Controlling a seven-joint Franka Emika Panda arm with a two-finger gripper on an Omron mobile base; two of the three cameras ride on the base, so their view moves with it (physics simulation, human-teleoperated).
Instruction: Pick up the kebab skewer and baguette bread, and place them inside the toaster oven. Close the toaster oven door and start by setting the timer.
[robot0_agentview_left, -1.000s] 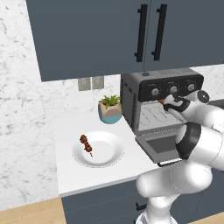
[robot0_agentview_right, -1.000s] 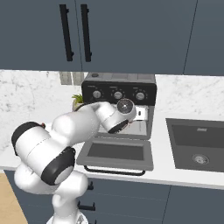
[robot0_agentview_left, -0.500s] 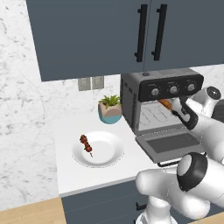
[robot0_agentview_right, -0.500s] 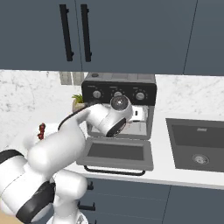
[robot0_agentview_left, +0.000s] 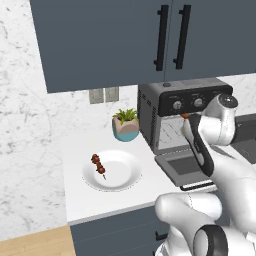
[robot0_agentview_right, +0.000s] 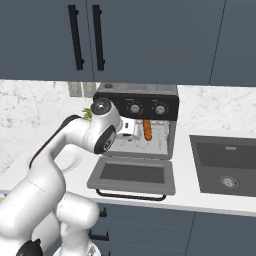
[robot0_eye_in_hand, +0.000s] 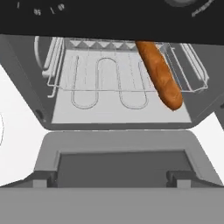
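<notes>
A kebab skewer (robot0_agentview_left: 98, 165) lay on a white plate (robot0_agentview_left: 125, 177) at the left of the bench (robot0_agentview_left: 90, 197). A potted plant (robot0_agentview_left: 126, 124) stood beside the toaster oven (robot0_agentview_left: 165, 102). The toaster oven door (robot0_eye_in_hand: 118, 159) hung folded down. The baguette bread (robot0_eye_in_hand: 159, 74) rested on the wire rack (robot0_eye_in_hand: 87, 72), right side. The tool's fingers stood apart, empty, just before the oven mouth.

Orange-brown baguette bread (robot0_eye_in_hand: 159, 74) lies on the open toaster oven (robot0_agentview_right: 137, 102) rack; kebab skewer (robot0_agentview_left: 98, 164) on plate.
</notes>
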